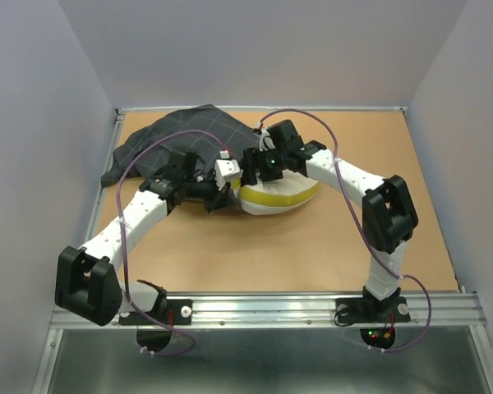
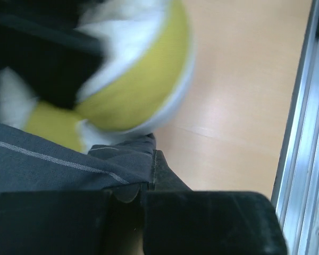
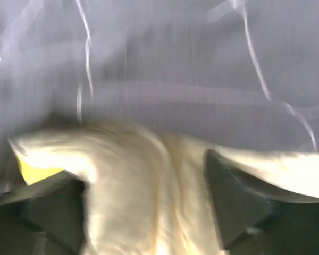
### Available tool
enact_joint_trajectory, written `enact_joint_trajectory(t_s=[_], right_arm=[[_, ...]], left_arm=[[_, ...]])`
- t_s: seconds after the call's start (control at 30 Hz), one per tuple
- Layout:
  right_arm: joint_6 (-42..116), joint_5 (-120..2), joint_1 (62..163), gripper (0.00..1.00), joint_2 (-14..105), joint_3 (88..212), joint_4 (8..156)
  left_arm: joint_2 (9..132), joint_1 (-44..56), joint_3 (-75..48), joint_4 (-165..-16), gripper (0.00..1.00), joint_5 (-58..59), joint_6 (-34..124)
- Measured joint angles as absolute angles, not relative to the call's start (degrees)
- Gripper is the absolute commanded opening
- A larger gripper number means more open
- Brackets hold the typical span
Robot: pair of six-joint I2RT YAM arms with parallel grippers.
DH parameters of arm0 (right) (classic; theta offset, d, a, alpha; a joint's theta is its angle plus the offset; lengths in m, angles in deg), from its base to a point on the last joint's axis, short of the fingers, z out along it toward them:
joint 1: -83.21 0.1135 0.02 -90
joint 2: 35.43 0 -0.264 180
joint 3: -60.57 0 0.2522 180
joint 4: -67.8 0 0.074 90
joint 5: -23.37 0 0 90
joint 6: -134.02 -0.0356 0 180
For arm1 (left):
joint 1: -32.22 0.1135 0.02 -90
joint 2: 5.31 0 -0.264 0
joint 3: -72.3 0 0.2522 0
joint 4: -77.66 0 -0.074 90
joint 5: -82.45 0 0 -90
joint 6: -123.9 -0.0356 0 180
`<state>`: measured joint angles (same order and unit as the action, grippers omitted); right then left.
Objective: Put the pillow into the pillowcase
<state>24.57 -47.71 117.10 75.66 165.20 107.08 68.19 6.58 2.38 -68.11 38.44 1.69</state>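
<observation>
Starting on your left, your left gripper (image 2: 149, 178) is clamped shut on a hem of the pillowcase (image 2: 53, 162), the dark grey cloth with its thin pale line pinched right at the fingertips. Just ahead of that pinch sits the pillow (image 2: 133, 90), its yellow band curving close against the held hem and its white face beyond. Off to this gripper's right you see bare table (image 2: 239, 106) and a metal rail (image 2: 303, 138).

From overhead, the bulk of the pillowcase lies heaped behind and to the left of the left gripper, and the pillow's exposed end lies under and to the right of the right gripper.

Your right gripper (image 3: 141, 178) has its jaws spread wide. White pillow fabric is bunched between the dark fingers (image 3: 239, 207), with a bit of yellow beside the left one. Grey pillowcase cloth fills the view just ahead of the fingers, though that view is blurred.
</observation>
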Motion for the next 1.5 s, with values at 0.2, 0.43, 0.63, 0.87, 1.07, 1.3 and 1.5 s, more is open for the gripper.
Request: enact_joint_trajectory(t_s=[0.2, 0.43, 0.63, 0.87, 1.07, 1.3, 1.5], right_arm=[[37.08, -43.91, 115.13, 1.0, 63.79, 155.69, 111.19], [51.61, -45.48, 106.85, 0.91, 50.83, 152.2, 114.35], [55.59, -35.3, 96.97, 0.57, 56.6, 152.22, 116.12], [53.69, -28.46, 108.53, 0.01, 64.53, 152.22, 115.12], [41.73, -23.41, 116.64, 0.11, 71.96, 154.47, 111.38], [35.5, -20.7, 114.65, 0.47, 68.64, 154.43, 105.52], [34.19, -16.13, 114.72, 0.91, 61.67, 153.49, 100.32]], left_arm=[[69.5, 13.9, 2.38, -68.35, 0.0, 43.34, 4.18], [70.53, 21.15, 2.29, -62.51, 0.0, 45.42, -3.44], [71.16, 23.25, 2.27, -60.78, 0.0, 45.81, -6.74], [71.22, 15.19, 1.31, -61.13, 0.0, 45.37, -4.27], [72.32, 1.15, 0.56, -64.41, 0.0, 43.06, -0.14], [72.89, 3.89, 4.94, -69.68, 0.0, 43.19, 3.24], [78.48, 7.52, 5.92, -74.05, 0.0, 45.18, 5.93]])
